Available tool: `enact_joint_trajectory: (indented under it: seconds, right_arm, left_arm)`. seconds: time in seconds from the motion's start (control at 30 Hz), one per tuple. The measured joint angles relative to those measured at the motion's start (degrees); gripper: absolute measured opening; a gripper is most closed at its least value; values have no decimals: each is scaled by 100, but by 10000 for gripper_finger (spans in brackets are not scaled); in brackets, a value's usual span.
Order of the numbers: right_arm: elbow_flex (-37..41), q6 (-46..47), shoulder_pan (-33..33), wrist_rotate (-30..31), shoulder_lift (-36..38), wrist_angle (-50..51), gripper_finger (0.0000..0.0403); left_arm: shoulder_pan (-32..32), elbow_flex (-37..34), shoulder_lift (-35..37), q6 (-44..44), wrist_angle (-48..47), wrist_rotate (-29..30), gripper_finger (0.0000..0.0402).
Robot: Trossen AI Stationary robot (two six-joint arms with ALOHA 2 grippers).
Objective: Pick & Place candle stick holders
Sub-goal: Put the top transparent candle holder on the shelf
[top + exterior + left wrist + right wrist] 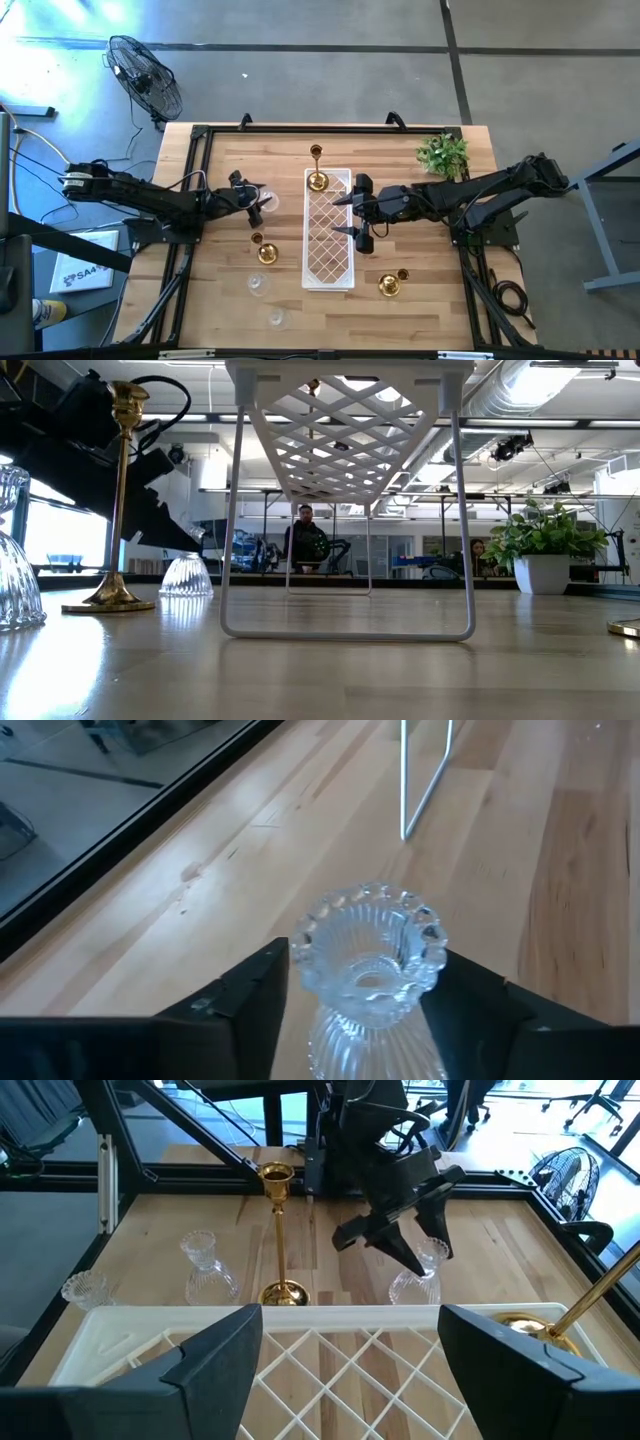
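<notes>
A clear glass candle stick holder [368, 950] stands upright on its base on the wooden table [420, 300], left of the white lattice tray [328, 250]. My left gripper [256, 200] is shut on it. A brass holder [317, 180] stands on the tray's far end. A thin-stemmed brass holder [265, 250] and two glass ones [257, 285] [278, 318] stand near left, and another brass one [390, 284] stands near right. My right gripper [343, 215] hangs open above the tray's middle with nothing between its fingers. My left gripper has the glass holder's fluted top cup [300, 945] between its two fingers [262, 985], one against each side of the rim. The fingers come slanting down from the table's left. The holder stays upright, its base [187, 578] on the table.
A small green plant [443, 153] in a white pot stands at the far right corner. A black frame [196, 135] runs round the table's edges. The tray stands raised on thin wire legs [228, 530]. People sit in the room beyond the table.
</notes>
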State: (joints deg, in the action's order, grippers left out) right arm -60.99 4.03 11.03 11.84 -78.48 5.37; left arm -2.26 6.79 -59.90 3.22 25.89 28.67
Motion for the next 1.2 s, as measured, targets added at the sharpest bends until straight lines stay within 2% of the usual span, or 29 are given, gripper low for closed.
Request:
enact_joint_trajectory:
  seconds: [0.23,0.6,0.77,0.87,1.07,1.2]
  right_arm:
    - [-2,-2,0,0,0,0,299]
    - [-2,-26,0,-69,0,0,299]
    - [-2,-39,0,-151,0,21,299]
    - [-2,-39,0,-151,0,114,299]
    - [-2,-7,2,-153,0,298,299]
    - [-2,0,67,-213,0,374,299]
  left_arm:
    - [0,4,2,-151,-2,36,130]
    - [0,4,2,-144,-15,203,130]
    - [-1,93,22,66,-164,49,130]
    - [4,255,22,254,-405,-143,130]
    - [2,695,22,330,-1126,-87,130]
    - [2,1149,27,539,-1975,-84,130]
